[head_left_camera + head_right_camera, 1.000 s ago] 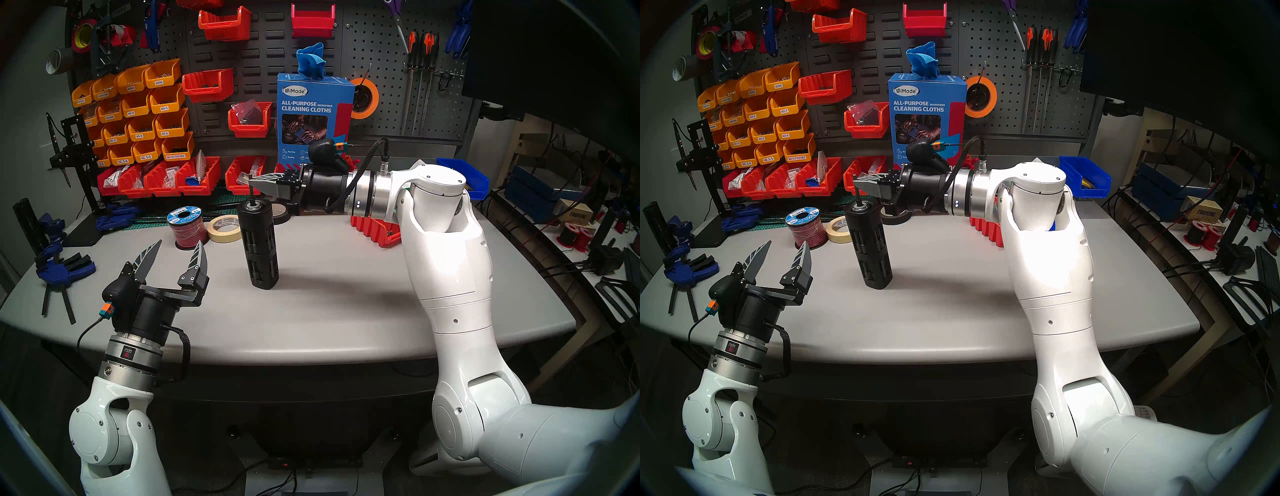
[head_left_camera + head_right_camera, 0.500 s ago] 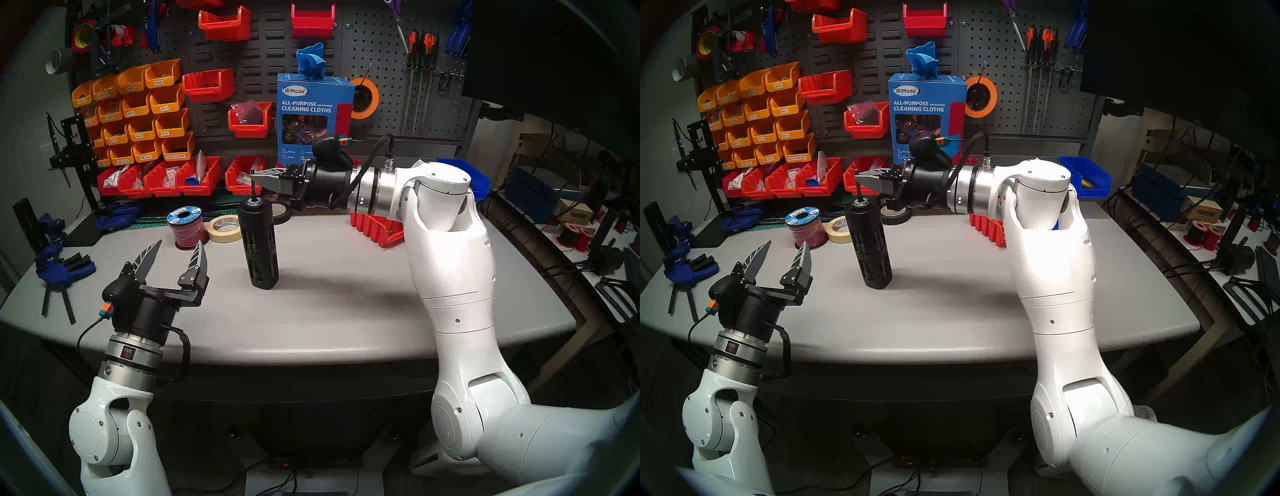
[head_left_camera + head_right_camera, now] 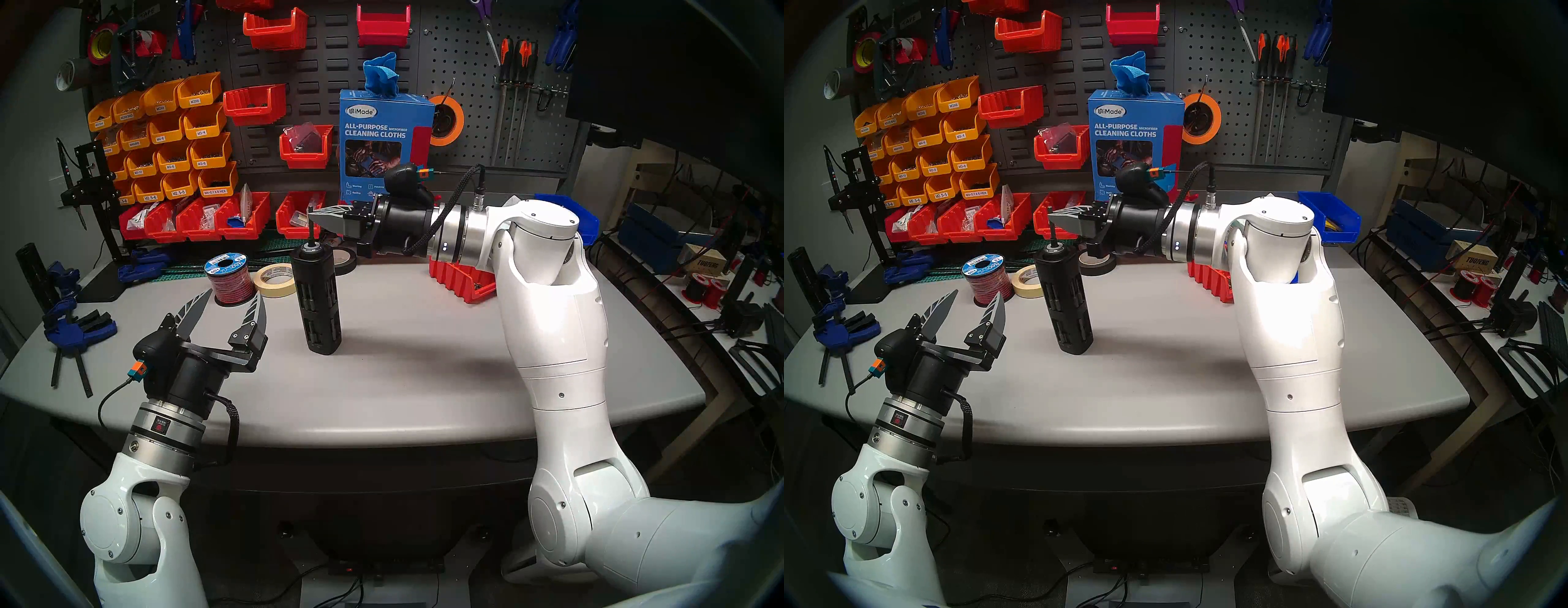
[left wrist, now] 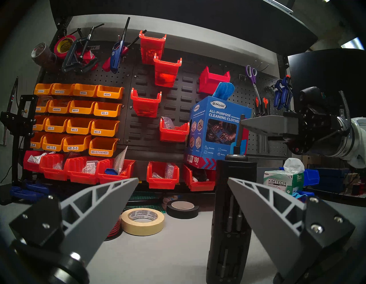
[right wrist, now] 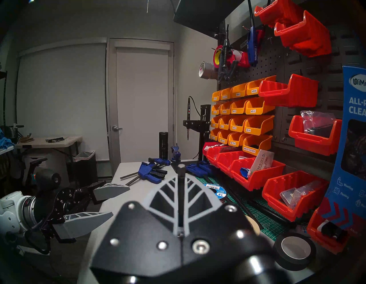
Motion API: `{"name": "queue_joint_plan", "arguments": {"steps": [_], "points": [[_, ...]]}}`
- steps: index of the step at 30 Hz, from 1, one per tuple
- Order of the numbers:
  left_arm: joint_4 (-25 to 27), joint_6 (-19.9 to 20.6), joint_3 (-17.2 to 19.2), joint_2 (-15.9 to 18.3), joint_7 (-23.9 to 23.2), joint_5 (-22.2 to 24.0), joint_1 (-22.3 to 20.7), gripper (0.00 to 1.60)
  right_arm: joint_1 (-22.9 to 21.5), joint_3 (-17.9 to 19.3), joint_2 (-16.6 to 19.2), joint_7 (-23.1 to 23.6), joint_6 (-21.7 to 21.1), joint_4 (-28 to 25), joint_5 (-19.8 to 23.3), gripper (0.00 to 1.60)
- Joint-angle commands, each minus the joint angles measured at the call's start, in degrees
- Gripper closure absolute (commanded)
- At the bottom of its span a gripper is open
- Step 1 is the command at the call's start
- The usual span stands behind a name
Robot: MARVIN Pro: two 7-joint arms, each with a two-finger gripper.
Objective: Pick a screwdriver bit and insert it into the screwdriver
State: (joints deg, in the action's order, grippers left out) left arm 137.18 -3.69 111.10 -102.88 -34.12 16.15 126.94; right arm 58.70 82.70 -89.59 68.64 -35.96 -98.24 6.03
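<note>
**Inspector:** Starting nearest, lower left of the head view. Status of the left gripper?

**Assistant:** It is standing released, fingers spread wide, gripping nothing and touching nothing. It is hovering over the grey table, pointing toward the screwdriver but well apart from it.

**Inspector:** And the screwdriver?

**Assistant:** It is standing upright at the centre of the frame, its socket end facing up.

**Inspector:** The right gripper?

**Assistant:** It is reaching in level from the right, clenched on the screwdriver bit. The bit is hanging vertically straight above the socket; whether its tip is sitting inside, I cannot tell.

**Inspector:** What are the wrist views adding?

**Assistant:** The left wrist view is showing the bit running down from the closed fingertips to the screwdriver's top, plus silvery rods in the side slots. The right wrist view is showing the bit pinched between its fingers.

**Inspector:** Surroundings, farther back?

**Assistant:** A masking tape roll and a wire spool are lying left of the screwdriver; black tape is sitting behind it. A red bin is partly hiding behind the right arm.
</note>
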Motion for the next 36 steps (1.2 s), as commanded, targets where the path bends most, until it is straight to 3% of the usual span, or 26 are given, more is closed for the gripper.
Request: {"name": "queue_joint_plan", "arguments": {"steps": [1,6,14,17,19,36], "points": [[2.8,1.7,-3.0,1.8,0.4,-2.1,-3.3,0.00,-0.7,0.2,-0.6,0.1,0.3,-1.8,0.5,1.60],[2.8,5.3,-4.7,3.0,1.3,-3.9,-5.2,0.00,-0.6,0.3,-0.6,0.2,0.2,-2.1,0.4,1.60],[2.3,14.5,-4.4,6.9,-1.0,-3.1,-10.0,0.00,-0.4,0.2,-0.6,0.4,0.0,-2.3,0.3,1.60],[1.9,15.3,-4.5,7.4,-0.5,-3.7,-11.4,0.00,-0.4,0.2,-0.5,0.4,0.0,-2.3,0.3,1.60],[1.4,17.9,-4.4,8.0,-0.8,-3.4,-13.3,0.00,-0.3,0.2,-0.5,0.4,0.0,-2.5,0.3,1.60],[-0.9,24.1,-5.0,10.6,-0.7,-4.5,-19.1,0.00,0.3,0.2,-0.2,0.4,-0.6,-3.8,0.2,1.60]]}}
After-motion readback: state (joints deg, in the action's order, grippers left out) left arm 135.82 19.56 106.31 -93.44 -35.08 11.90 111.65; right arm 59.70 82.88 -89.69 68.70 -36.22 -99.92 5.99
